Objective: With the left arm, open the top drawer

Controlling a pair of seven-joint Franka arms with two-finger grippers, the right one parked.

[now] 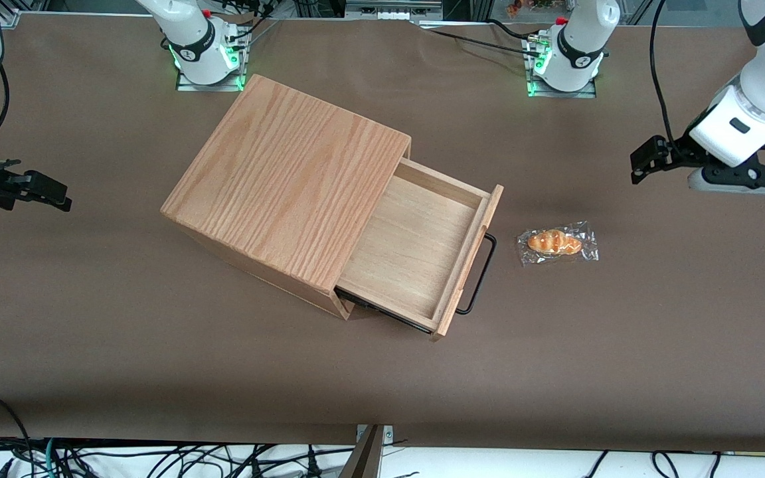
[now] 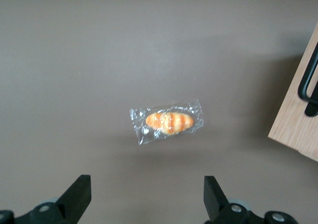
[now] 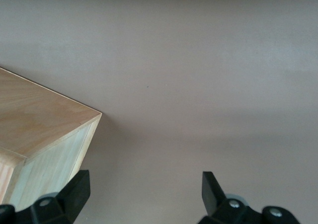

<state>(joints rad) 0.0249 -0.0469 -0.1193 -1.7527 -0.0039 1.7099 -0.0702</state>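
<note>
The left arm's gripper [image 2: 146, 196] hangs with its fingers [image 2: 77, 196] spread wide and holding nothing, well above the desk [image 1: 90, 332] at the working arm's end. Directly below them lies a small wrapped bread roll [image 2: 169, 122], its long axis running roughly across the gap between the fingers.

The top drawer [image 1: 416, 249] lies from the fingers toward the parked arm's end of the desk, past the roll. It already stands pulled well out of the oak-grain cabinet [image 1: 289, 186], its pale bottom bare. Its thin black wire handle [image 1: 479, 275] faces the working arm, with its long axis running from nearer the front camera to farther from it. The fingers are well apart from that handle and grip no part of it.

Judging by how far the drawer stands out, the opening looks done, and the left arm [image 1: 754, 113] appears clear of it.
</note>
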